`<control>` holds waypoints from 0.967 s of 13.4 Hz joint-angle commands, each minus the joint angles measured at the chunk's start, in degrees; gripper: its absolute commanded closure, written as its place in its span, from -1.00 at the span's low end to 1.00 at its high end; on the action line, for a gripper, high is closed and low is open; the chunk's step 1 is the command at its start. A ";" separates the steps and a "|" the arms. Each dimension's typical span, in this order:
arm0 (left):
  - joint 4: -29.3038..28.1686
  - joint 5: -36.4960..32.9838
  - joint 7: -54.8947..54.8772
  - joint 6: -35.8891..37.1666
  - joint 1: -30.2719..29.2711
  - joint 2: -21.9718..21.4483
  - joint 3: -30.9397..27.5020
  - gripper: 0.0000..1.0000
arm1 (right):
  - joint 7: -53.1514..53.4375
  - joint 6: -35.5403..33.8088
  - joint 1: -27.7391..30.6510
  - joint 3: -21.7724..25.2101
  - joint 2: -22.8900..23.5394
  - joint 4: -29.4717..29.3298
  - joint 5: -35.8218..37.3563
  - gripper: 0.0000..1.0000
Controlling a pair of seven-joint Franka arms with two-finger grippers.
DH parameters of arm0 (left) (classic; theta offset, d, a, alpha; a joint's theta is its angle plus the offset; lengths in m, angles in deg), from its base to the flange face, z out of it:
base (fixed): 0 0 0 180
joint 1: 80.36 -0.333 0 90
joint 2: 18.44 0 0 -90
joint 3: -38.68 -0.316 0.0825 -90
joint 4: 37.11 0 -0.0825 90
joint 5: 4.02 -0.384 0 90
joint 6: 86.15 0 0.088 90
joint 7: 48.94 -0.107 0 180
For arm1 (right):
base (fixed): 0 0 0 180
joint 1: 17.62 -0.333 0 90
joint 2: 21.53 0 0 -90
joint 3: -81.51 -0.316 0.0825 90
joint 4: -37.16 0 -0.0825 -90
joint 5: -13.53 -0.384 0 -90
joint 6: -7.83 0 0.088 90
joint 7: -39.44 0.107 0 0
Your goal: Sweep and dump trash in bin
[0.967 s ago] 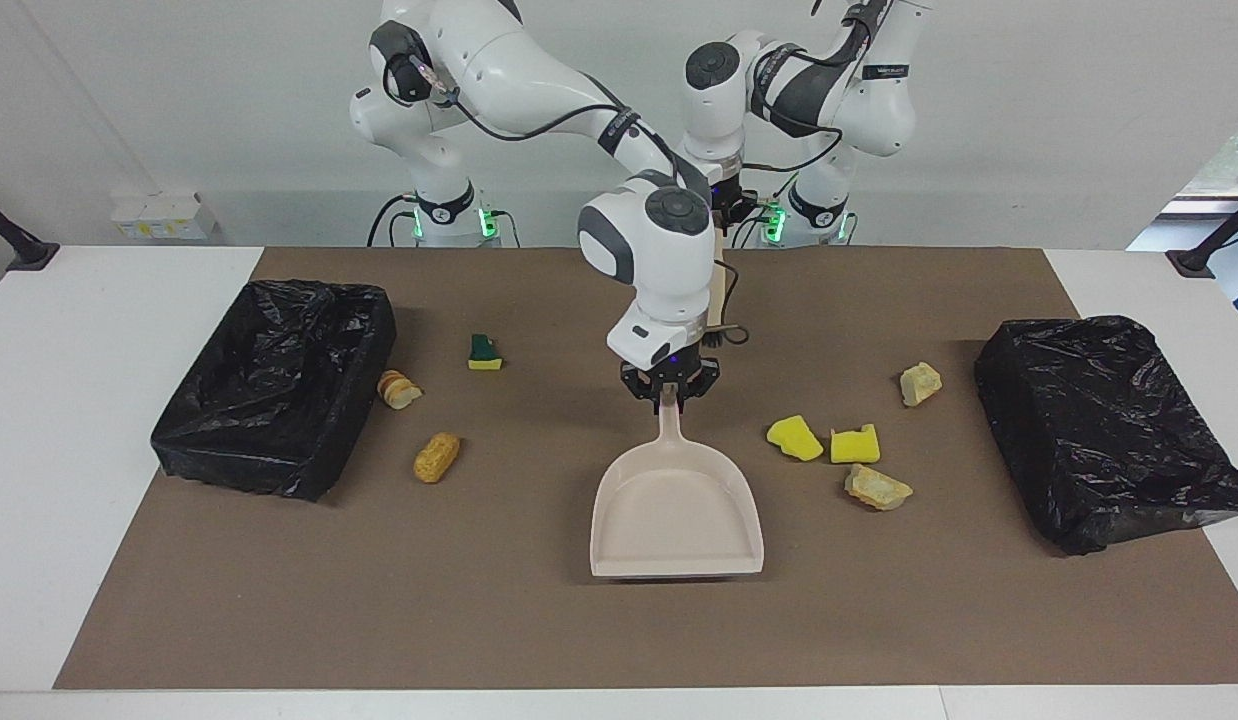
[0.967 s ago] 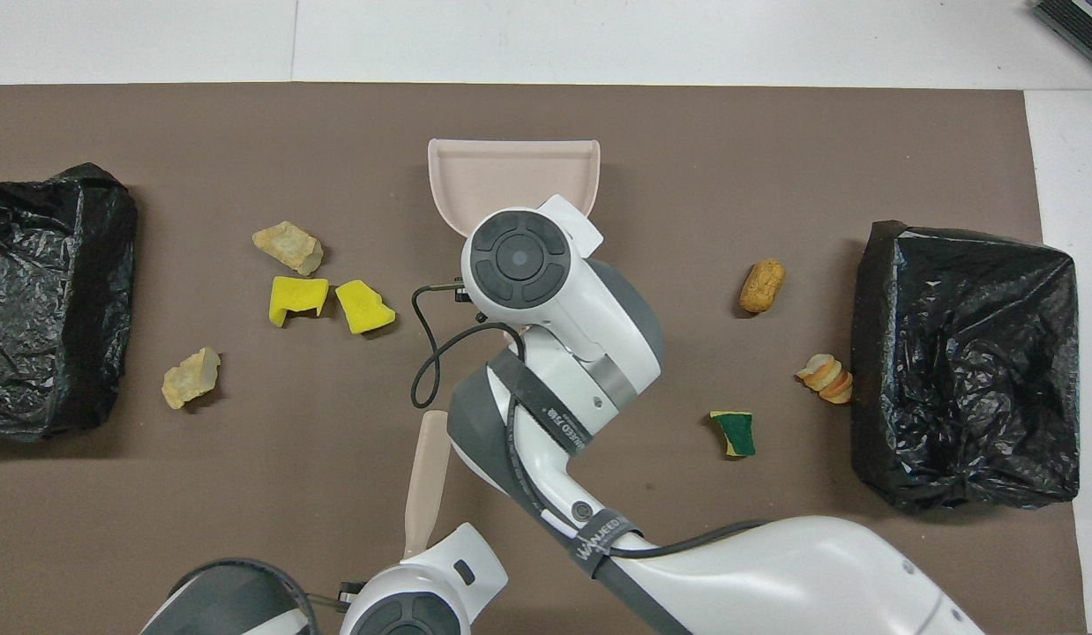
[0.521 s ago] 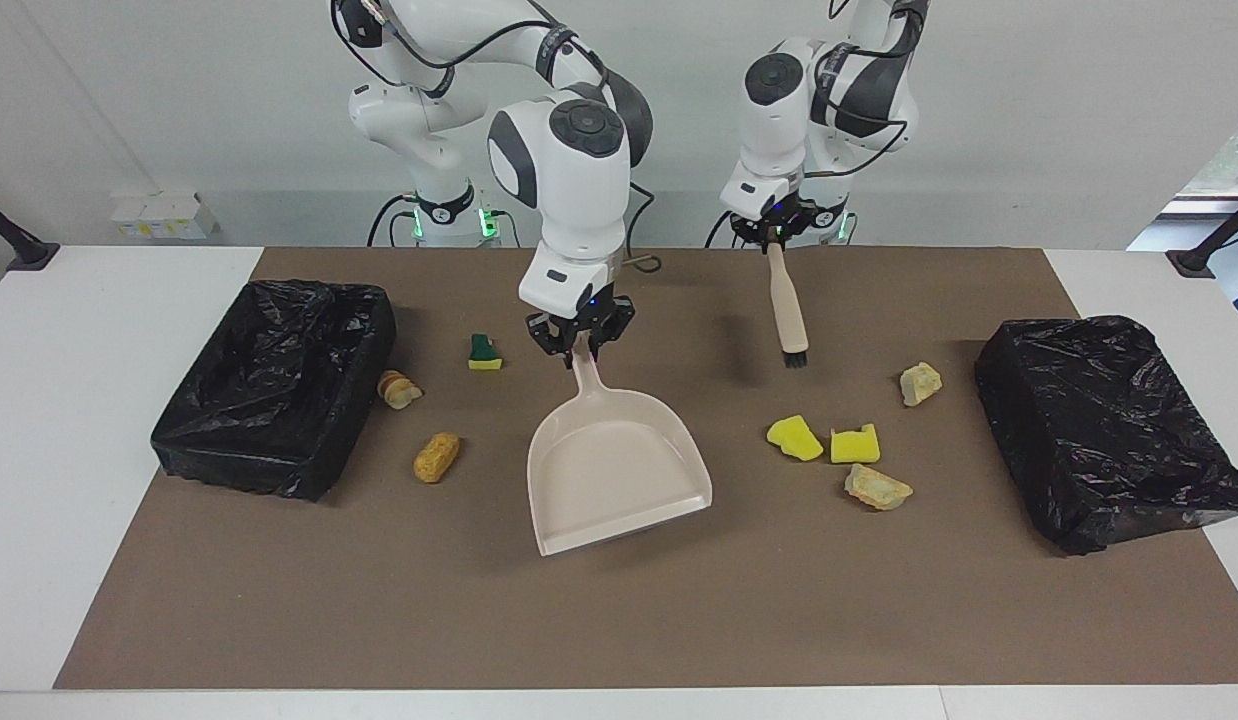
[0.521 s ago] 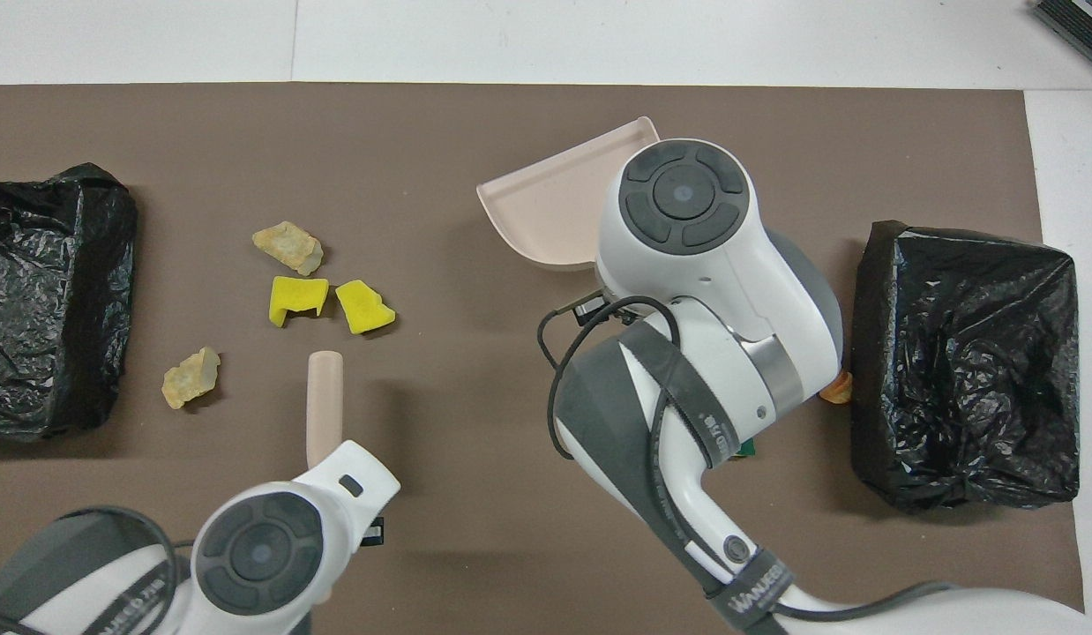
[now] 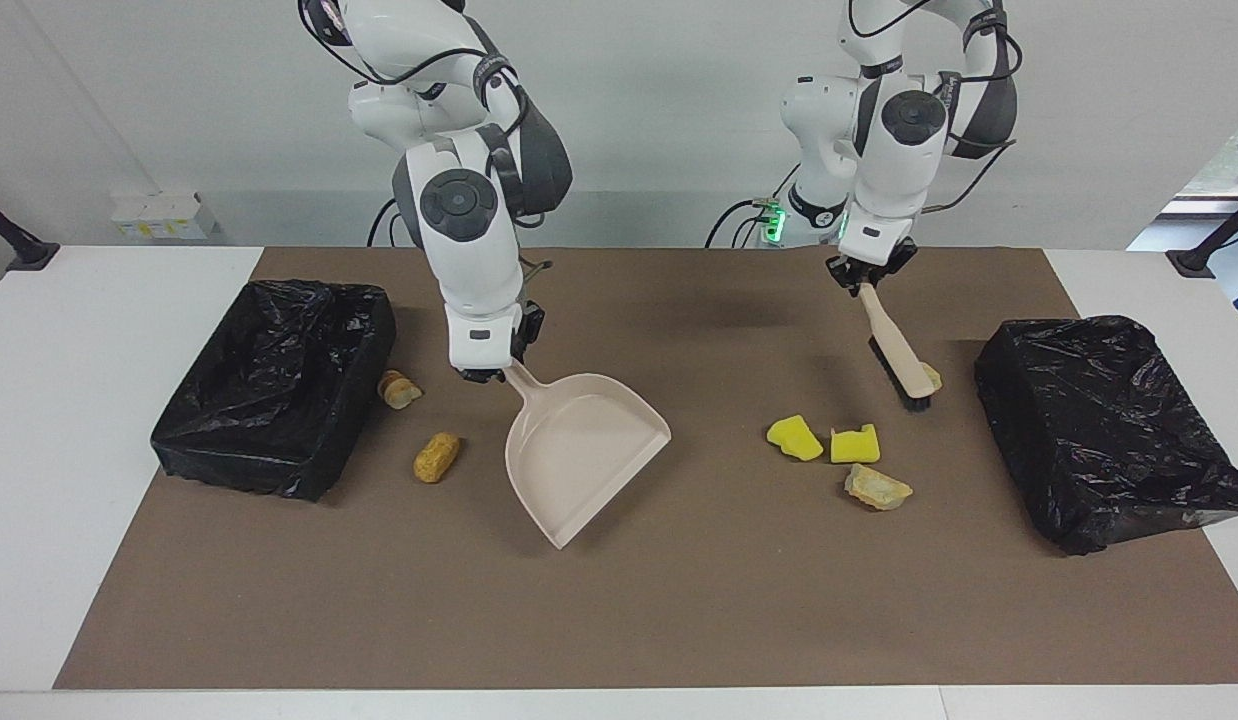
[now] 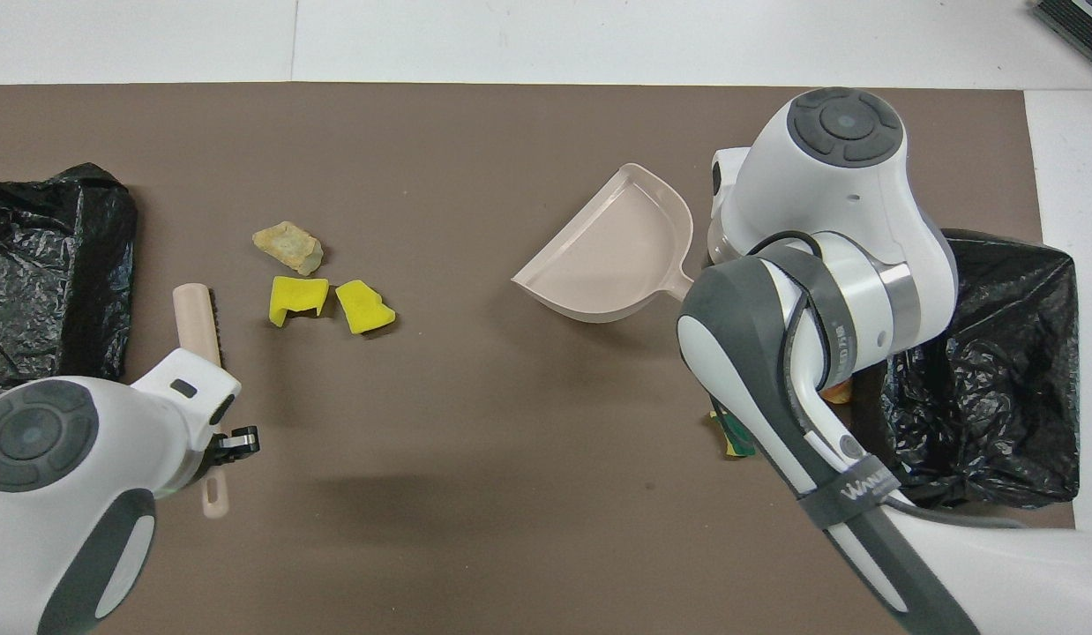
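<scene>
My right gripper [image 5: 491, 374] is shut on the handle of the beige dustpan [image 5: 582, 450] [image 6: 618, 256]. It holds the pan tilted low over the mat, mouth turned toward the left arm's end. My left gripper [image 5: 865, 279] [image 6: 220, 444] is shut on the beige brush [image 5: 897, 347] [image 6: 197, 316], whose bristles sit beside a tan piece of trash [image 5: 932, 377]. Two yellow sponge chunks [image 5: 795, 438] [image 5: 855, 444] and a tan chunk [image 5: 877, 487] lie between brush and pan. A peanut and a roll [image 5: 436, 456] lie by the right arm's bin. The right arm mostly hides a green-faced sponge [image 6: 732, 438].
A black-lined bin [image 5: 279, 375] [image 6: 1005, 388] stands at the right arm's end of the brown mat. A second black-bagged bin [image 5: 1109, 430] [image 6: 52, 273] stands at the left arm's end, close to the brush head.
The right arm swung the dustpan from the mat's middle toward its own end and turned its mouth sideways. The left arm carried the brush out toward its end's bin and brought it beside the tan piece.
</scene>
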 commanded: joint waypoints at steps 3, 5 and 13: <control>-0.02 -2.89 -0.05 -7.08 -8.28 8.47 0.72 1.00 | -15.52 3.41 0.53 -0.65 0.54 2.31 -0.55 1.00; -1.78 -2.89 -0.05 -9.46 -8.56 9.28 0.72 1.00 | -19.68 5.26 0.36 -0.65 0.63 2.40 0.15 1.00; 5.13 1.06 -0.14 -8.97 -1.27 12.27 1.08 1.00 | -29.79 5.89 -1.23 -0.74 2.04 2.75 6.30 1.00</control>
